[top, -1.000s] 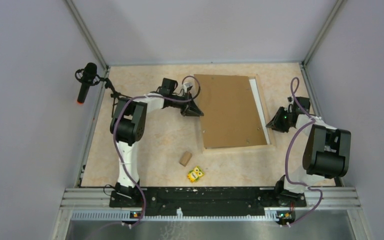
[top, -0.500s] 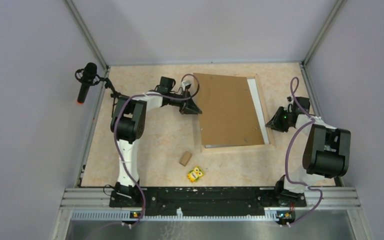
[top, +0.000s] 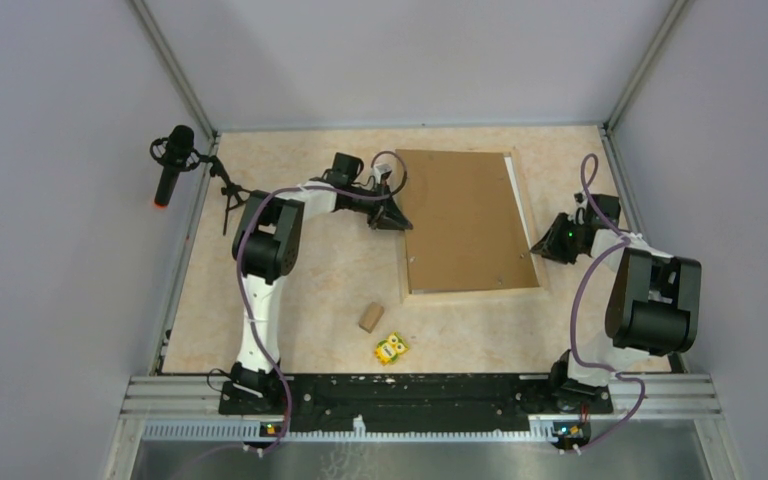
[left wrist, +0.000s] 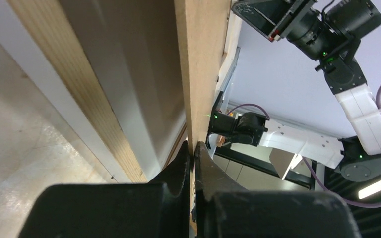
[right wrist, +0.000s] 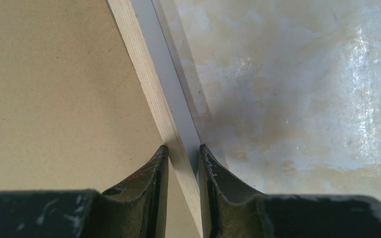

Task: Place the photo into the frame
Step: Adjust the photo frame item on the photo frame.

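Observation:
The frame (top: 475, 295) lies flat at the table's back right, with pale wood showing along its near and right sides. A plain brown backing board (top: 465, 220) covers nearly all of it. My left gripper (top: 398, 217) is shut on the board's left edge, and in the left wrist view the thin board (left wrist: 201, 59) runs between the closed fingers (left wrist: 181, 163), lifted off the frame's wood rail (left wrist: 79, 84). My right gripper (top: 539, 246) is shut on the frame's right rail (right wrist: 149, 64), one finger on each side. The photo is hidden.
A small wooden block (top: 370, 317) and a yellow owl toy (top: 391, 348) lie on the table in front of the frame, between the arms. A black microphone (top: 170, 160) stands at the table's left edge. Grey walls enclose three sides.
The left gripper has carried the backing board to the right, so the board now covers most of the white strip that showed along the frame's right side. The right arm stayed still.

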`<state>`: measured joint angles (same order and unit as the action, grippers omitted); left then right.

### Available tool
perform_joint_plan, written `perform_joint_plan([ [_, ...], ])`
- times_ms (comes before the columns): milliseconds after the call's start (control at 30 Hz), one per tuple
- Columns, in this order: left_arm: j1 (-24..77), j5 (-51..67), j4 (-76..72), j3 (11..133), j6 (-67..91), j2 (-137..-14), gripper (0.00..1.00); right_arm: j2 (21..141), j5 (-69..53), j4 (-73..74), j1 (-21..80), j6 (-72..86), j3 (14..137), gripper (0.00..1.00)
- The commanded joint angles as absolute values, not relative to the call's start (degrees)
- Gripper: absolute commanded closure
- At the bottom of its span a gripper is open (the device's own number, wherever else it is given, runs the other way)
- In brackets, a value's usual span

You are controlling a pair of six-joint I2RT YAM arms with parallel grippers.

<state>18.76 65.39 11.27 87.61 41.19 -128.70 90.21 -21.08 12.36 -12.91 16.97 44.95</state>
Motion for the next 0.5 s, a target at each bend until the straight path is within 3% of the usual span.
perform_joint_plan([
  [0,20.04,57.81,11.57,89.82,41.69,-127.76,1.00,91.33,-24.07,9.85,-12.73,18.36,44.03,0.89],
  [233,23.29,56.99,11.95,94.52,41.84,-131.14,1.00,91.45,-24.18,9.74,-12.72,18.38,43.95,0.90],
  [467,23.91,48.29,17.48,96.77,34.51,-129.43,1.00,91.22,-23.73,9.71,-12.72,18.17,43.97,0.90],
])
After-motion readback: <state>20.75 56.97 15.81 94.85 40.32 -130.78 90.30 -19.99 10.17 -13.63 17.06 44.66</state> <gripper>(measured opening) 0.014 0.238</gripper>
